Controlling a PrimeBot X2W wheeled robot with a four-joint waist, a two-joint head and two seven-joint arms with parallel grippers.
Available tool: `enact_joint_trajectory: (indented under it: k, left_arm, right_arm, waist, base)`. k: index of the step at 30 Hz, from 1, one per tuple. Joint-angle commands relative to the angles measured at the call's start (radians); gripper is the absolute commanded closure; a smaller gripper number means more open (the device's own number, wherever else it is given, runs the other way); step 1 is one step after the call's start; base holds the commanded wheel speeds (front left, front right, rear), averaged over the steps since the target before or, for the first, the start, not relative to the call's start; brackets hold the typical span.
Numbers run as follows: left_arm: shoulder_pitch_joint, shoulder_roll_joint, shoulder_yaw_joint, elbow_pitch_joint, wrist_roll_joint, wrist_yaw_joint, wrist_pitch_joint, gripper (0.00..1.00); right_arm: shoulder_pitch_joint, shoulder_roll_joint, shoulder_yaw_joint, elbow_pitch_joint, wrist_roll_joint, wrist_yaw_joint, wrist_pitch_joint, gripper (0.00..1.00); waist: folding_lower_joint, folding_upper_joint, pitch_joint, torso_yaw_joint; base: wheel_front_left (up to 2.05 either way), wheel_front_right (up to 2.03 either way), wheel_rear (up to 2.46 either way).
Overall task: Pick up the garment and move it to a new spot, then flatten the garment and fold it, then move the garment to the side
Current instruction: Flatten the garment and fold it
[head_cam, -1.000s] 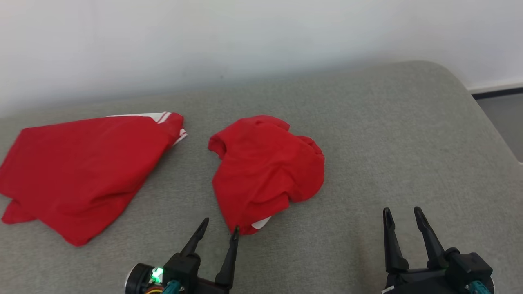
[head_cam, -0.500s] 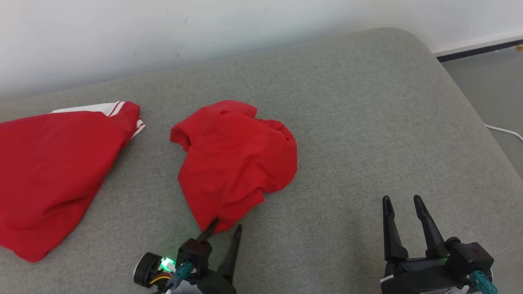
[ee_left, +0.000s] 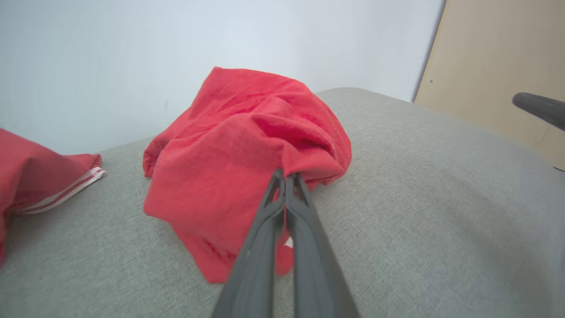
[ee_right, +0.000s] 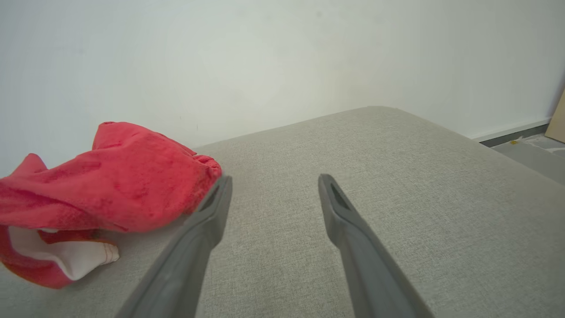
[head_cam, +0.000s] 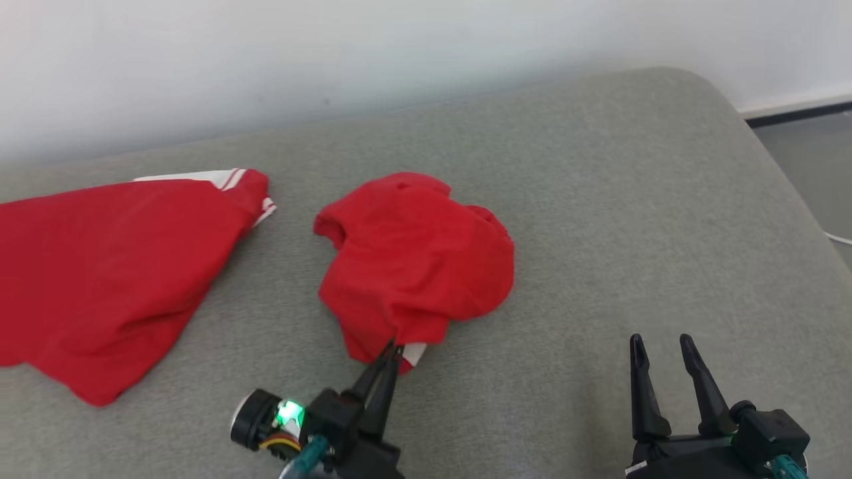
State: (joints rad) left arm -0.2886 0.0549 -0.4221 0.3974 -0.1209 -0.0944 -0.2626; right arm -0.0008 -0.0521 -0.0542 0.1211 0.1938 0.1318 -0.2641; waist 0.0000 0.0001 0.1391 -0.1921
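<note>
The garment is a crumpled red piece with a white lining at its near corner, lying mid-surface on a grey cushioned top. My left gripper is shut on the garment's near edge, with the cloth bunched over the fingertips. The left wrist view shows the two fingers pressed together at the gripper, with a fold of the garment pinched between them. My right gripper stands open at the lower right, apart from the cloth. In the right wrist view the gripper is empty and the garment lies to its left.
A second, larger red garment with white stripes lies spread at the left; it appears at the left edge as a red garment. A white wall runs behind the cushion. The cushion's rounded right edge drops to the floor.
My left gripper has gone from open beside the garment's near corner to shut on it. The head camera has shifted. The right gripper stays open.
</note>
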Motion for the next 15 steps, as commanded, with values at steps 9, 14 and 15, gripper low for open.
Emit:
enact_joint_trajectory:
  k: [9,14,15]
  left_arm:
    - [0.17,0.037,-0.063,-0.109,0.017,-0.017,-0.003,1.0]
    - [0.261,0.038,-0.053,-0.116,-0.003,-0.001,-0.003,1.0]
    - [0.277,0.043,-0.048,-0.112,-0.004,0.006,-0.003,1.0]
  right_arm:
    - [0.027,0.003,0.012,0.002,0.012,-0.002,0.0,0.0]
    - [0.036,0.003,0.013,-0.001,0.017,-0.002,0.0,0.0]
    - [0.036,0.003,0.013,-0.002,0.017,-0.002,0.0,0.0]
  waist:
    - [0.0,-0.0001,-0.058,0.11]
    - [0.0,-0.0001,-0.062,0.122]
    - [0.0,-0.0001,-0.062,0.123]
  base:
    - [0.0,0.0,0.0]
    - [0.0,0.0,0.0]
    - [0.0,0.0,0.0]
